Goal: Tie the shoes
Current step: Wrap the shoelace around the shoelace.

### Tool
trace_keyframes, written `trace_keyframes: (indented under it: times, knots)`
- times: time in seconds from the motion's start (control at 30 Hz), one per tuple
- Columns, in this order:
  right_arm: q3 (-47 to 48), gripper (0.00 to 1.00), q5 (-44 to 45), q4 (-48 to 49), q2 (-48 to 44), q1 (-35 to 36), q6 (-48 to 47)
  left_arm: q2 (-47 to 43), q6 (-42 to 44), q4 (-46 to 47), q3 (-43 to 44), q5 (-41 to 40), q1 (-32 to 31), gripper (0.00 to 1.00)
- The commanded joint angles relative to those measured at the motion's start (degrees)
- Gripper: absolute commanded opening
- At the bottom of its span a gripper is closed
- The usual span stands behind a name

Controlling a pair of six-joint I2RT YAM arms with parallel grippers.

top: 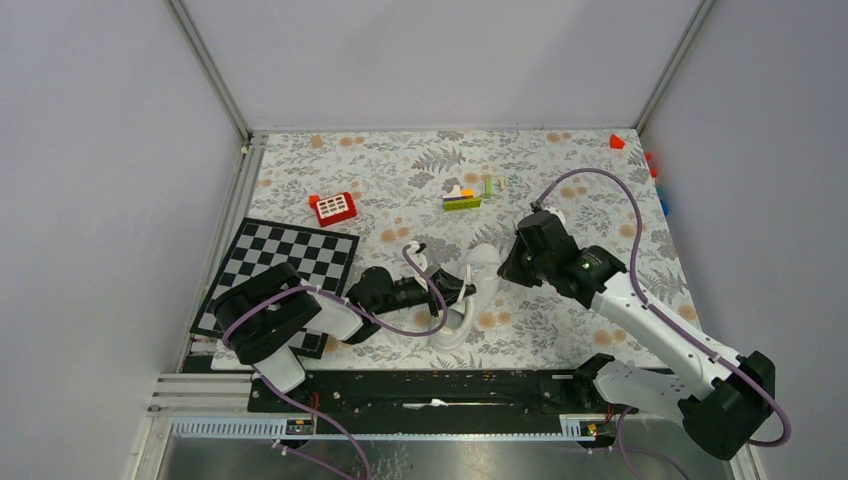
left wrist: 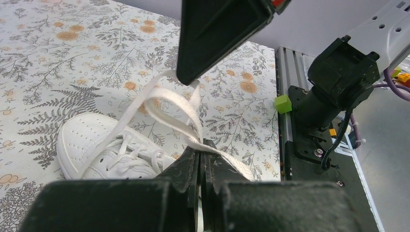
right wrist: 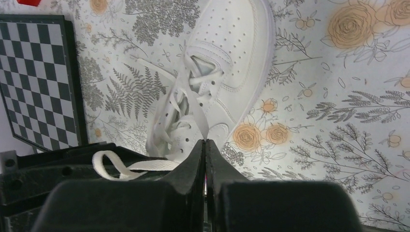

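The white sneaker [top: 468, 300] sits on its sole on the flowered bench [top: 600, 190], just below the middle of the top view, between the two arms. The left jaws are pressed fully together on the flat white lace [left wrist: 167, 108]. In the left wrist view it climbs from the eyelets at lower left to the tip of the right jaws at top centre, then bends back down to the left jaws at bottom centre. The right jaws are likewise closed tight, nipping the lace at their tip. The shoe looks light, with a firm sole and a soft upper, and nothing pins it down, so a hard tug would probably drag or tip it. The lace is limp, woven and flat: it will likely hold no shape of its own, a loop will sag once slack, and it may slide between smooth pads. It is best gripped across its flat width, close to where the strands cross, under gentle tension.
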Motion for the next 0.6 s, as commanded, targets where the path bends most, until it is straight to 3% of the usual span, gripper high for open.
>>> trace_keyframes:
  times: [0.0, 0.57]
  knots:
    - [-1.2, 0.00, -1.7, -2.6, -1.8, 0.9, -1.1, -0.8, -1.1, 5.7, 0.4, -0.8, 0.4, 0.00]
    - [-2.6, 0.00, -1.2, -4.0, -0.7, 4.9, -0.3, -0.4, -2.3, 5.8, 0.5, -2.8, 0.8, 0.00]
